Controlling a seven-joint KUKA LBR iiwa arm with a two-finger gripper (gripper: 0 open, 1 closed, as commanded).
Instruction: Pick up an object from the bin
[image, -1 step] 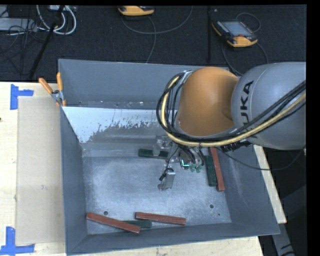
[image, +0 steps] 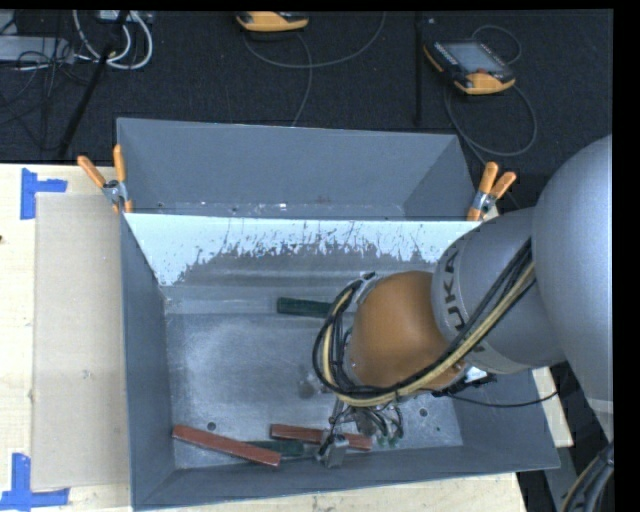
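My gripper (image: 338, 446) is low over the bin's front floor, right of centre, under the arm's orange cover. Its tip sits just right of the middle of a short reddish-brown flat stick (image: 297, 433), and whether it touches the stick is hidden. A longer reddish-brown stick (image: 226, 446) lies aslant to the left, near the front wall. A dark strip (image: 292, 450) lies between the two sticks. Something small and green (image: 386, 433) shows just right of the gripper, partly covered by cables.
A dark green flat piece (image: 303, 307) lies by the bin's back slope, its right end behind the arm's cables. The arm and its cover hide the bin's right half. The left floor is bare grey metal.
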